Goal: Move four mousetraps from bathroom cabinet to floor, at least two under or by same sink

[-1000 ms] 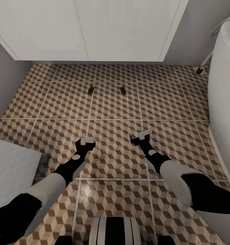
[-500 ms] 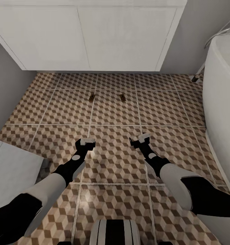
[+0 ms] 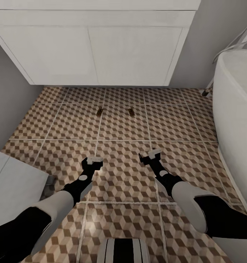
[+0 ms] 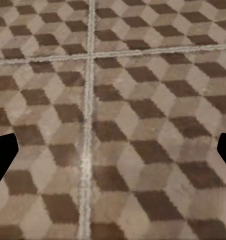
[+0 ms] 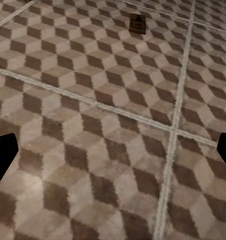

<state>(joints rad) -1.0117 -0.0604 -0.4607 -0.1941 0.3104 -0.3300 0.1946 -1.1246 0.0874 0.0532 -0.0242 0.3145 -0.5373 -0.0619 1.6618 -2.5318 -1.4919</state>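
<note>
Two mousetraps lie on the patterned bathroom floor (image 3: 120, 128) in front of the white sink vanity (image 3: 101, 54): one to the left (image 3: 99, 112), one to the right (image 3: 131, 111). The right wrist view catches one mousetrap (image 5: 138, 23) on the tiles ahead. My left gripper (image 3: 92, 160) hovers low over the floor, well short of the traps, open and holding nothing. My right gripper (image 3: 149, 156) hangs beside it, also open and holding nothing. In both wrist views the dark fingertips (image 4: 1, 157) (image 5: 2, 155) stand wide apart over bare tile.
A white oval bathtub (image 3: 236, 109) bulges in along the right side. A grey wall (image 3: 6, 98) bounds the left, with a white boxy object (image 3: 14, 182) at the lower left. My base (image 3: 123, 252) shows at the bottom edge.
The whole head view has shifted: the vanity shows more of its front and its top edge, and the traps sit lower and smaller, so the camera moved back. Both grippers stay open.
</note>
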